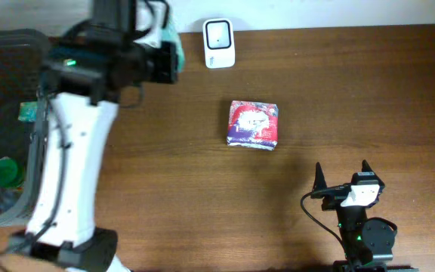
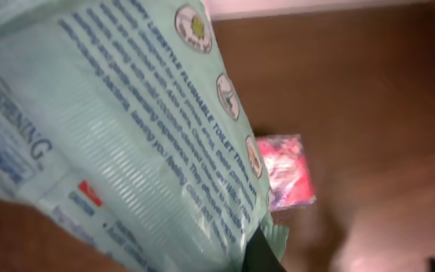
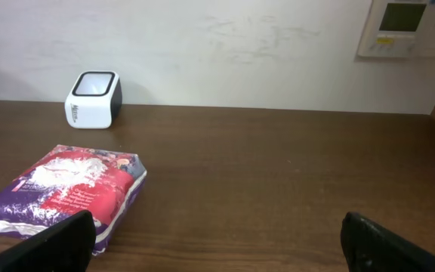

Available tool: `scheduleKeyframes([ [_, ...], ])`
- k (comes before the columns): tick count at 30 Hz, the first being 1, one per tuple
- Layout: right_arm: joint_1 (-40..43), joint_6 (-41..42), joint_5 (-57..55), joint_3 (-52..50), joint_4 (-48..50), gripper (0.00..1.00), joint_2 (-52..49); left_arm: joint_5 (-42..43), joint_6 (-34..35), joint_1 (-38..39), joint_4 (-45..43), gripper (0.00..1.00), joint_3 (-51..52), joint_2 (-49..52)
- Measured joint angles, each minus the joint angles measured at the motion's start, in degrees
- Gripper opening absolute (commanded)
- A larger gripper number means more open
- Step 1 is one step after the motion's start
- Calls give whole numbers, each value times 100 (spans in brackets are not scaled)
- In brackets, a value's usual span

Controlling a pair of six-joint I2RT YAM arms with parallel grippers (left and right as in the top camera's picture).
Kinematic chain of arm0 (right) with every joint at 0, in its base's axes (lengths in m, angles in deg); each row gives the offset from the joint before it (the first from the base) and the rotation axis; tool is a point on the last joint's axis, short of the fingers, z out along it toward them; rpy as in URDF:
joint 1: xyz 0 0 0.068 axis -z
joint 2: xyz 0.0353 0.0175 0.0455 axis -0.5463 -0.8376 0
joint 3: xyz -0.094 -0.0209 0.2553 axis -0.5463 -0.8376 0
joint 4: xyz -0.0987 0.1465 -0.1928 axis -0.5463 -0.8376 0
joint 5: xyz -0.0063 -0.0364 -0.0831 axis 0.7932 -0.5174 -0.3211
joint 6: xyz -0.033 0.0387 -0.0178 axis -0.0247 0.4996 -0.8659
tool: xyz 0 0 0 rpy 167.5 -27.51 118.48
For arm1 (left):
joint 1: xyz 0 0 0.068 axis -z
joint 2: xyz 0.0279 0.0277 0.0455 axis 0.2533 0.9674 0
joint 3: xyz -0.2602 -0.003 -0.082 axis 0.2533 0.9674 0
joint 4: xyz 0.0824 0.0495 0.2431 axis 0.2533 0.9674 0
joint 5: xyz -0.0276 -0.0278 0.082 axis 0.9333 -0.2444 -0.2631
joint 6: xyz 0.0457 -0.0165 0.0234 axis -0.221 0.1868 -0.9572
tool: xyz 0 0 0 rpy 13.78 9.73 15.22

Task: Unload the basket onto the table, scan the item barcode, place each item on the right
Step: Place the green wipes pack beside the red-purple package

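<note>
Brown desk (image 1: 353, 91): left tool (image 1: 163, 59) clamped on mint-green wipes pack (image 2: 127, 128), back, just left of centre; right tool (image 1: 342, 172) wide open, empty.

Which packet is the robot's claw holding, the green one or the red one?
The mint-green packet, pinched in the left claw. The red-and-purple packet lies untouched on the table.

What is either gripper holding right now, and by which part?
The left gripper is shut on the mint-green plastic wipes pack, pinching its crimped end seam. The right gripper is open and empty.
</note>
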Motion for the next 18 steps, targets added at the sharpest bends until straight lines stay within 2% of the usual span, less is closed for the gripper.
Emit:
scheduleKeyframes([
  [2,0,-2,0,0,0,99,0,-470,-33,560,234,0,2,745],
  [3,0,0,0,0,2,99,-2,-667,-50,807,306,0,17,1447],
  [7,0,-2,0,0,0,99,0,-870,-70,911,608,0,50,2885],
  [11,0,0,2,0,0,99,0,-522,-101,911,573,0,55,3576],
  [15,0,-4,0,0,2,99,0,136,-369,1040,623,5,52,3624],
  [16,0,-4,0,0,0,99,0,175,-391,1145,721,9,52,3626],
  [17,0,-2,0,0,0,98,0,192,-407,1226,846,26,52,3626],
  [18,0,-2,0,0,0,99,0,212,-490,1316,951,48,52,3626],
])
